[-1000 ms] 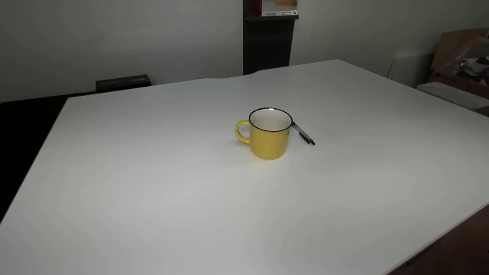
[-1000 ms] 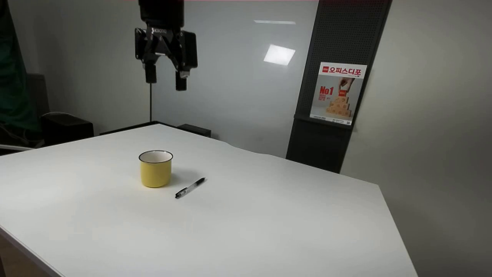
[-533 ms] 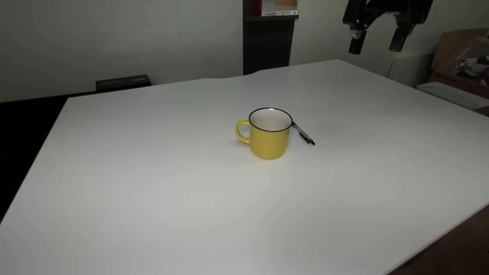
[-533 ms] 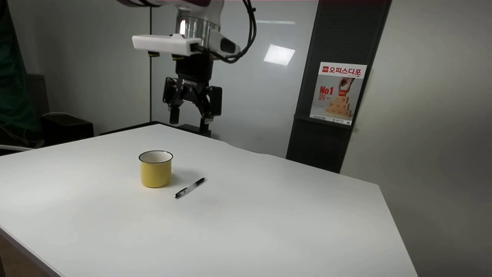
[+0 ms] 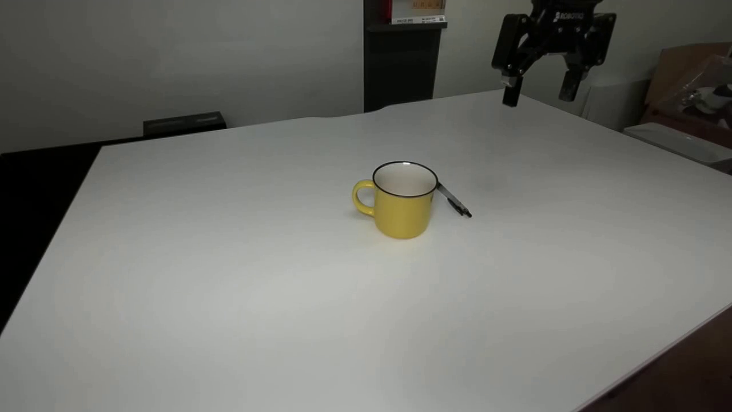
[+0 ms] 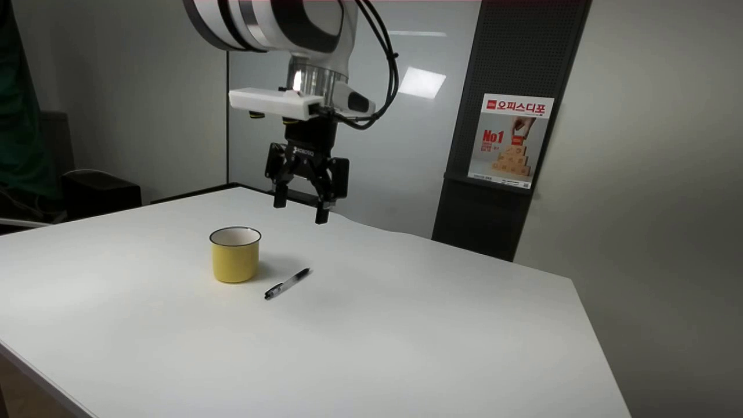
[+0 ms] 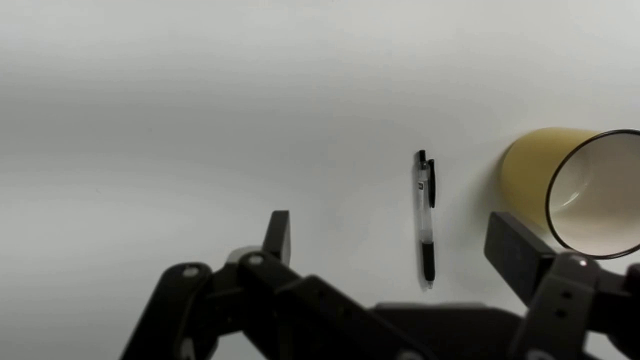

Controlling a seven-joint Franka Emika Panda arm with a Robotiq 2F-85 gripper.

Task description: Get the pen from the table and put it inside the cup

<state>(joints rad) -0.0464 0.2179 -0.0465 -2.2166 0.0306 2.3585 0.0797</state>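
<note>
The tool has been lowered further, jaws spread and nothing held. The pen is found on the table beside the cup; its pick-up is apparently being prepared.

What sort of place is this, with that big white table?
Probably an office or lab, though I can't be certain: a robot arm reaches over the plain white table, and a poster with Korean lettering sits against a dark perforated panel.
</note>
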